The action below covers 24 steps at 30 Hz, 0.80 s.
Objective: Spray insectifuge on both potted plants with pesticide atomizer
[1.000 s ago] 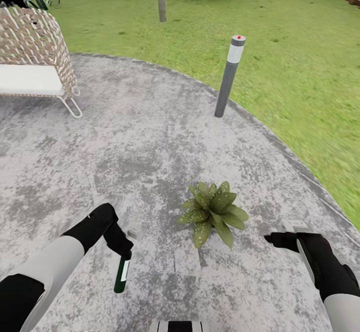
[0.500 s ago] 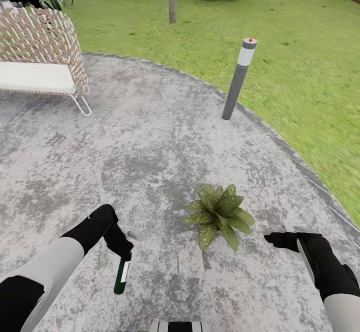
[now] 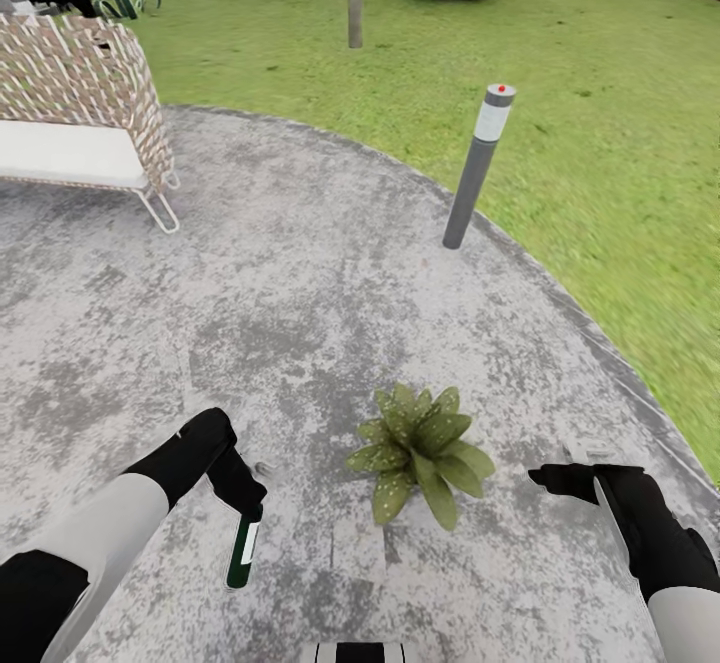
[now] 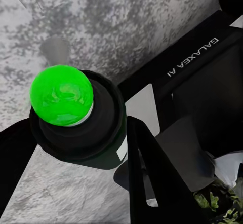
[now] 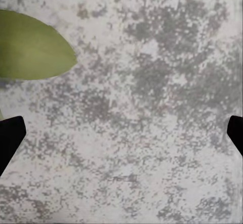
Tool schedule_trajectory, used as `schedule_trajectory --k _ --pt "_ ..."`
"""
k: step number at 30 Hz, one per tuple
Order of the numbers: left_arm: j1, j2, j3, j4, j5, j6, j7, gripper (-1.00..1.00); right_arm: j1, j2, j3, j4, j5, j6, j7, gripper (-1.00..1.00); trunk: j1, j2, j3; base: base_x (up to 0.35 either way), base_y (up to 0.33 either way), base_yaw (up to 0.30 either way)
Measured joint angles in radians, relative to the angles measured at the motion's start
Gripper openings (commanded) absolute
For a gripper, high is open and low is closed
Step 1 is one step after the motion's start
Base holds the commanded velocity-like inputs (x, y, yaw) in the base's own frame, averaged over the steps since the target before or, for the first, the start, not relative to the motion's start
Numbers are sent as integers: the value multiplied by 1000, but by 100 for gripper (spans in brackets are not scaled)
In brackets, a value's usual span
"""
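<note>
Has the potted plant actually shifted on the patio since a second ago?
No. The potted plant and the bollard light slide through the head view together, so the camera moved, not the plant.

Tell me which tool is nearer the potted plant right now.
Right, narrowly. The right tool sits just beside the potted plant, open; the left tool, holding the pesticide atomizer, is slightly farther on the other side.

Both arms reach forward and low, white forearms ending in black wrists. The left gripper [image 3: 243, 509] points downward, its fingers [image 4: 152, 168] clamped on the pesticide atomizer [image 3: 242, 549]. The right gripper [image 3: 545, 474] points inward, its fingers [image 5: 10, 140] spread wide apart, holding nothing
</note>
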Motion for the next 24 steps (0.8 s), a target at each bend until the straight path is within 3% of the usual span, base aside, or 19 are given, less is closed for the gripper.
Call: schedule_trajectory --k 14,24 --pt "0 -2 -6 -2 -1 0 0 -100 0 0 1 0 -1 -1 0 100 0 0 0 19 -321 0" --pt "1 -2 -8 -2 -1 0 0 -100 0 0 2 0 2 -1 0 100 0 0 0 0 -64 0"
